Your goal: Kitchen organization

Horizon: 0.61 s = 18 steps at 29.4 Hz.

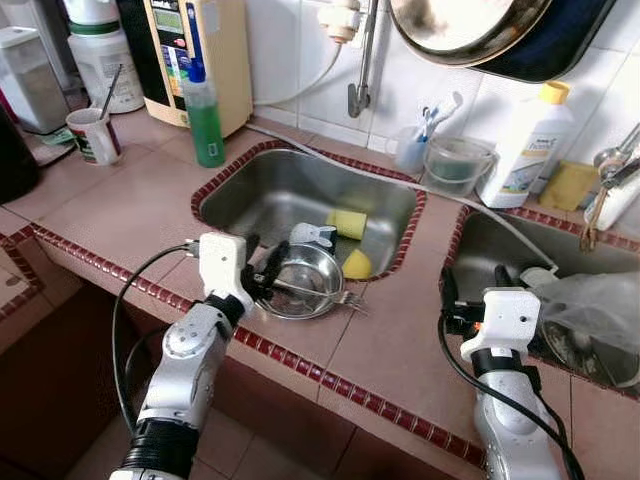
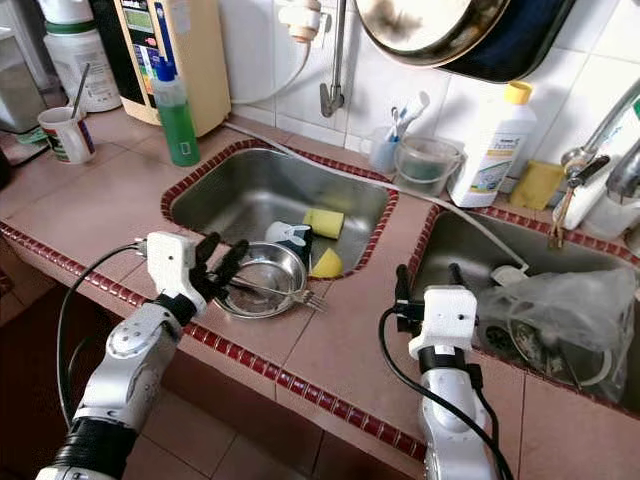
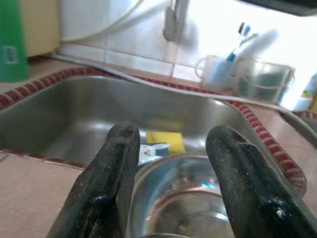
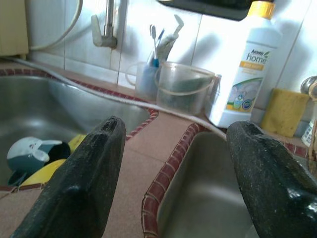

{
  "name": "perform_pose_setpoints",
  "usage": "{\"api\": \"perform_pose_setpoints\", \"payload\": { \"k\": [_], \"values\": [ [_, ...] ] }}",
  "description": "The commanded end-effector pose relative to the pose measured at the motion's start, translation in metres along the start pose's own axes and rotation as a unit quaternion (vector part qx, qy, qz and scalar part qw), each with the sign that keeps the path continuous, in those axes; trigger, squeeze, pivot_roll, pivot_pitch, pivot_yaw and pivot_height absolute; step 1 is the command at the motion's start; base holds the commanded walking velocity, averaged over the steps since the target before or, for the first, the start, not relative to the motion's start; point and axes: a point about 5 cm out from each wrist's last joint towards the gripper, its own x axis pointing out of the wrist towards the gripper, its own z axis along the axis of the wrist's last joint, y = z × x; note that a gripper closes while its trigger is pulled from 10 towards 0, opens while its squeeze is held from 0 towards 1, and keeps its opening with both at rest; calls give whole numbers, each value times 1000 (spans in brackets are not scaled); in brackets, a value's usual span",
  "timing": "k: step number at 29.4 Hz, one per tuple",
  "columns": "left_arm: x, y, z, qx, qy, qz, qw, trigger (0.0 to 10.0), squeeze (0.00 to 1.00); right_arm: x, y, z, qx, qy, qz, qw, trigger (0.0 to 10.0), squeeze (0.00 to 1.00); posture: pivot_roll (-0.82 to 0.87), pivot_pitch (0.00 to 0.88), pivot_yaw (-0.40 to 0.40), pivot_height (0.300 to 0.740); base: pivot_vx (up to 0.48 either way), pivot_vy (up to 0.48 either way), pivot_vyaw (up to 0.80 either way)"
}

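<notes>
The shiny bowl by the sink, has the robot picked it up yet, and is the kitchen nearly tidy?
Not yet. The left gripper is open around the near rim of the steel bowl, which sits on the sink edge with a fork across it. Nothing looks put away so far. Two yellow sponges and a small cup remain in the sink. The right gripper hovers open by the other basin.

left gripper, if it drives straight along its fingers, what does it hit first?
Most likely the steel bowl: the left gripper is open at the bowl's near rim, fingers either side of it. Beyond lies the yellow sponge. Depth is uncertain.
</notes>
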Motion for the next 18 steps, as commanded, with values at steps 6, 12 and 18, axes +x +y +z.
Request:
{"api": "perform_pose_setpoints", "payload": {
  "k": [6, 12, 18],
  "values": [
    [-17, 14, 2, 11, -30, 31, 999, 10000, 0, 0, 5, -4, 3, -12, 13, 1000, 10000, 0, 28, 0, -29, 740, 0, 0, 0],
    [-24, 16, 1, 10, -32, 37, 999, 10000, 0, 4, 8, -4, 2, -15, 29, 999, 10000, 0, 44, 0, -45, 740, 0, 0, 0],
    [-23, 18, 5, 11, -42, 40, 998, 10000, 0, 9, 10, -3, 2, -23, 36, 999, 10000, 0, 52, 0, -56, 740, 0, 0, 0]
  ]
}}
